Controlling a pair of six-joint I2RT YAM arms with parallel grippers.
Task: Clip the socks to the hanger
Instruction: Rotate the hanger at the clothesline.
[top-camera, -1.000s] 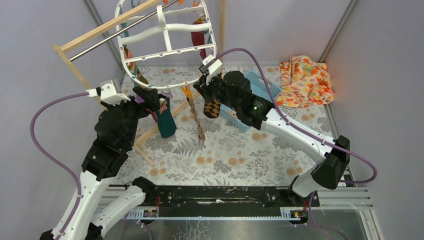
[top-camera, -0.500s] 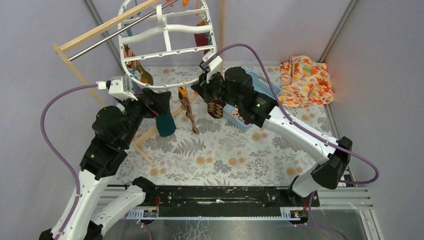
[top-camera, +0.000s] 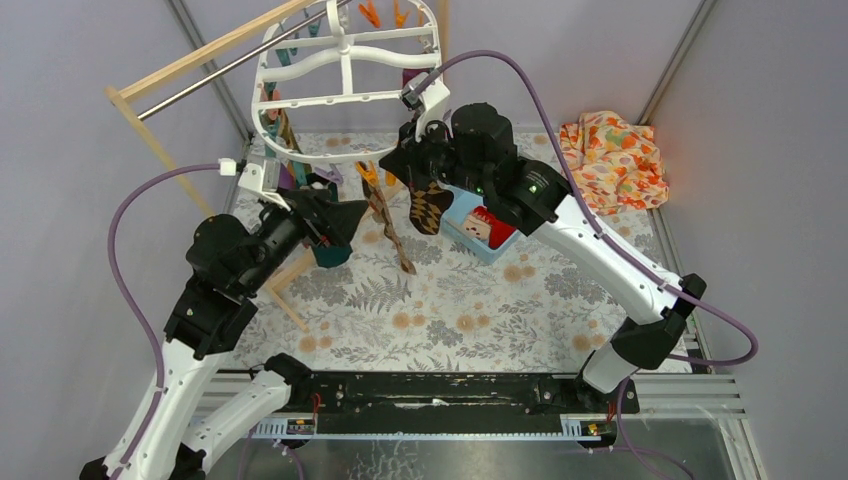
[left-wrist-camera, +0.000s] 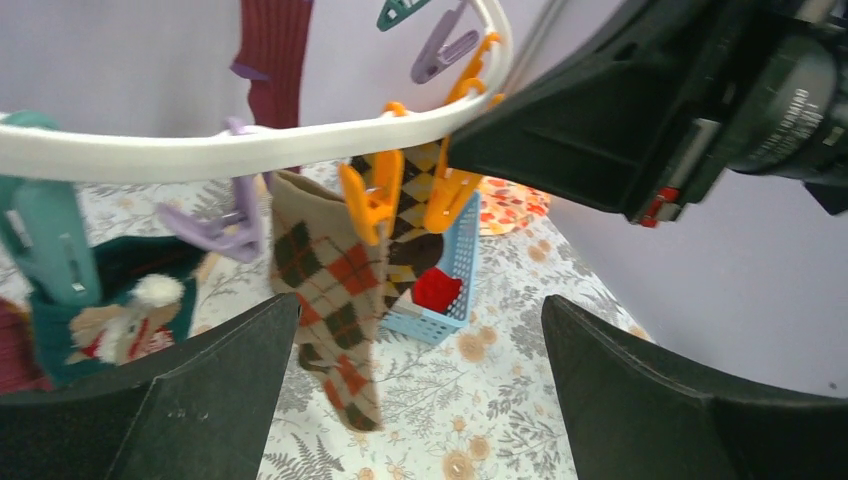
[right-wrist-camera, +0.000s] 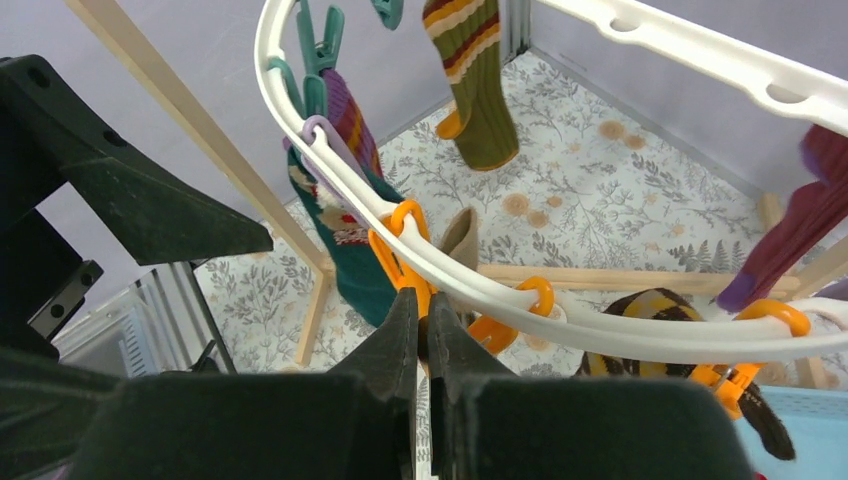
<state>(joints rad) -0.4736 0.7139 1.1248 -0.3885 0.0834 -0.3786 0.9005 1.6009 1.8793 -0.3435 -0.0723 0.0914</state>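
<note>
Since a second ago: hanger (top-camera: 340, 97) swung up and right; left gripper (left-wrist-camera: 420, 310) followed under its rim, jaws wide apart, holding nothing. Right gripper (right-wrist-camera: 420, 300) fingers pressed together on an orange peg (right-wrist-camera: 398, 255). Argyle sock (left-wrist-camera: 335, 300) and teal sock (left-wrist-camera: 120, 320) hang pegged from the rim, so this clip looks almost finished. No readable writing or brands

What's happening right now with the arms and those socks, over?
Left gripper open, empty. Right gripper shut on orange peg. Argyle sock hanging from hanger rim. Both arms crowding one stretch of rim.
</note>
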